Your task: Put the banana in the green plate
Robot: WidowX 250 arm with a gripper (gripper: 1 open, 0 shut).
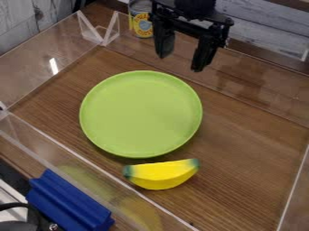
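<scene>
The wooden counter [241, 135] fills the frame, fenced by clear plastic walls [36, 63] along its left, lower-left and right sides. The green plate [140, 113] lies at centre, bare. The dark end effector [183, 50] hangs at upper centre, fingers pointing down and spread wide, holding nothing, above the counter beyond the plate's far rim. A blue object [67, 206] sits outside the wall at lower left. The banana [163, 173] lies below the plate, just beside its near rim, with bare wood to its right.
</scene>
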